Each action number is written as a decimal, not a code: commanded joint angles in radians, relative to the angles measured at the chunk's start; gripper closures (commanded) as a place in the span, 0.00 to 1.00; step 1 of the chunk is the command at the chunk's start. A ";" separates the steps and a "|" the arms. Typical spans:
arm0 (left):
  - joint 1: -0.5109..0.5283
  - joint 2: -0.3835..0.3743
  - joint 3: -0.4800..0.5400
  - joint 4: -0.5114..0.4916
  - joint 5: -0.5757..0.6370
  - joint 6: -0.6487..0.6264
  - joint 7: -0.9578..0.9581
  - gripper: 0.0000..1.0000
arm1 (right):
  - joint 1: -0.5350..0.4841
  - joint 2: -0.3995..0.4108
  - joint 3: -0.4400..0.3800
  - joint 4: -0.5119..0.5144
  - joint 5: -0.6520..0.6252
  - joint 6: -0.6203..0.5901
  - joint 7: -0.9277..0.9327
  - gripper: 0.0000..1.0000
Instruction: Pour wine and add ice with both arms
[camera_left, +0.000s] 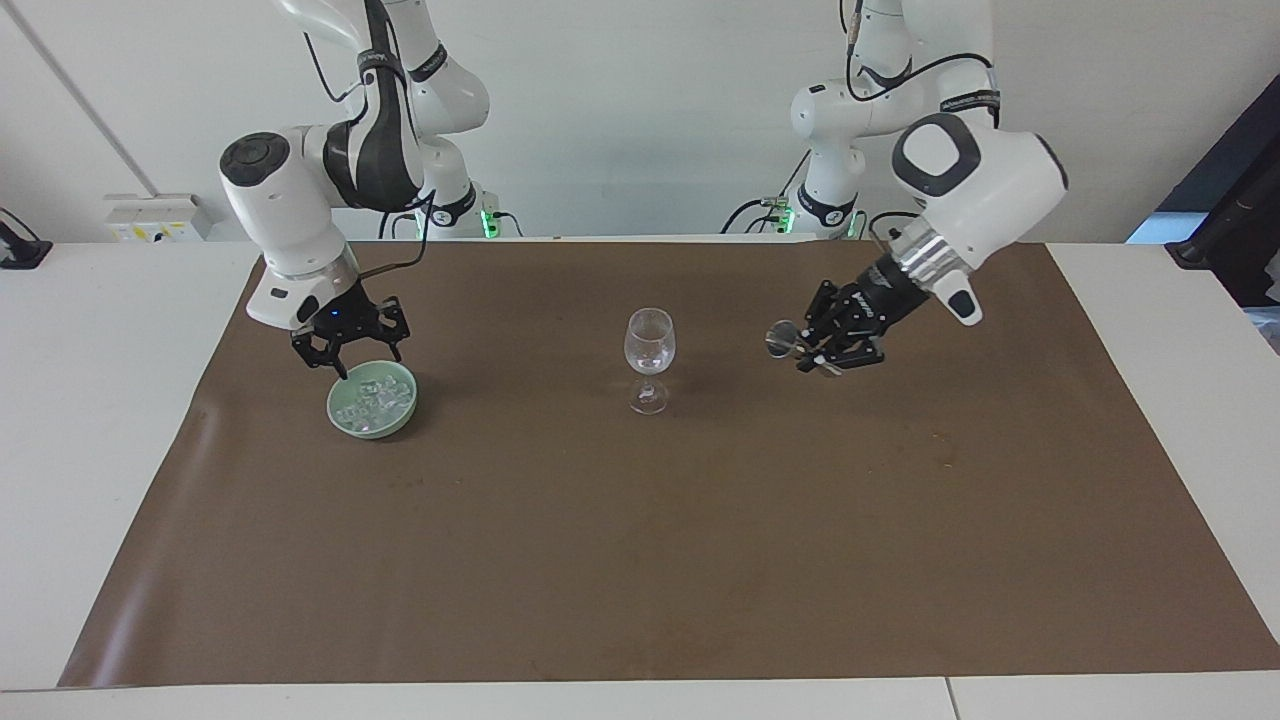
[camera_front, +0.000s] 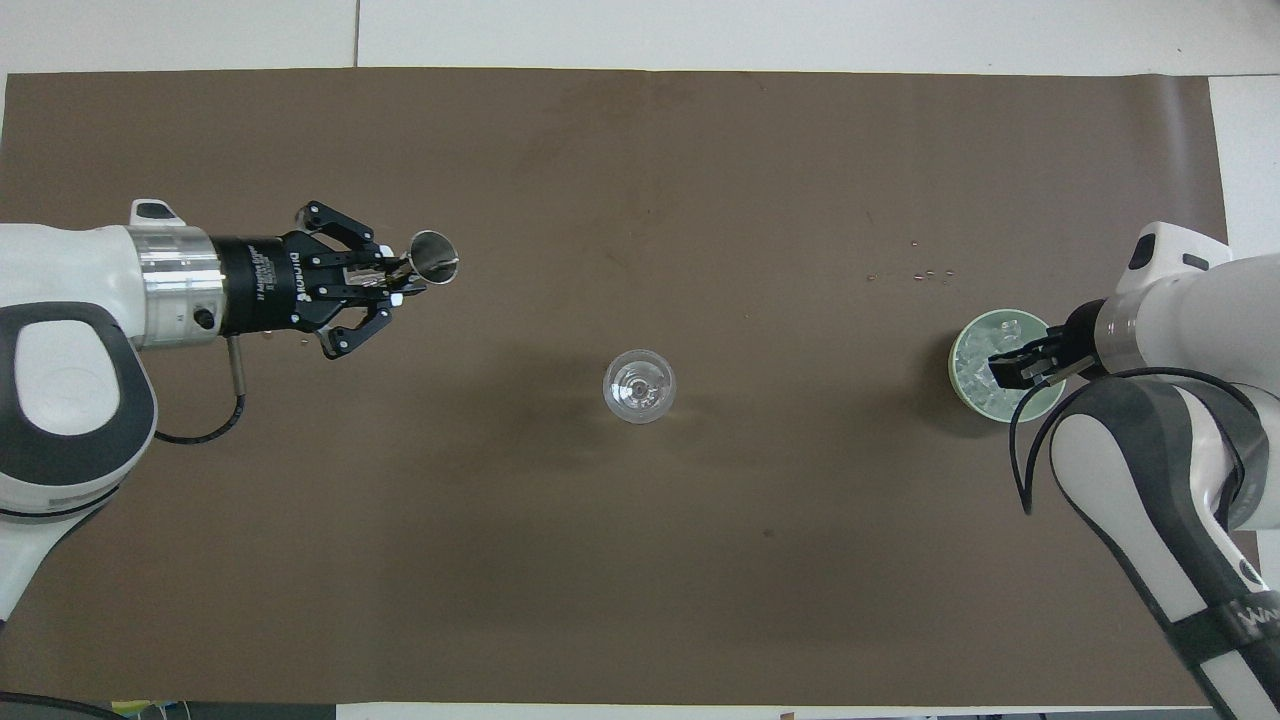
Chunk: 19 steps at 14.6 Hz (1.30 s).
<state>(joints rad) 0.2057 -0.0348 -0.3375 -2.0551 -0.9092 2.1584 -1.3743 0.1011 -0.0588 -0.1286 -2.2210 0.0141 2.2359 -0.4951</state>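
I count one stemmed glass (camera_left: 649, 358), one pale green bowl (camera_left: 372, 399), one metal jigger (camera_left: 785, 339) and a heap of ice (camera_left: 377, 398) too jumbled for me to number, all on a brown mat (camera_left: 660, 560) that covers my bench (camera_left: 90, 420). The glass stands upright mid-mat, and the bowl sits well apart from it toward the right arm's end, with every cube I can make out lying inside it. My left arm slopes down from high over the mat toward its own end, its wrist canted down, and the left pincer (camera_left: 822, 345) is closed on the jigger, which lies tipped on its side with one cup mouth facing the glass. My right arm folds down steeply from its elbow, and the right pincer (camera_left: 350, 352) points straight down some way above the ice in the bowl, its fingers spread apart with nothing between them.
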 joint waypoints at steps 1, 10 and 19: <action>0.081 0.024 -0.009 -0.005 -0.069 -0.038 0.075 1.00 | -0.027 -0.006 0.003 -0.055 0.009 0.068 -0.071 0.33; 0.261 0.101 -0.006 -0.086 -0.324 -0.104 0.310 1.00 | -0.021 0.031 0.003 -0.118 0.053 0.159 -0.088 0.38; 0.428 0.345 -0.006 -0.089 -0.481 -0.333 0.676 1.00 | -0.020 0.051 0.003 -0.149 0.053 0.212 -0.091 0.44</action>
<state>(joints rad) 0.5996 0.2699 -0.3360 -2.1603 -1.3656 1.8728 -0.7699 0.0854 0.0019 -0.1286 -2.3437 0.0405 2.4200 -0.5469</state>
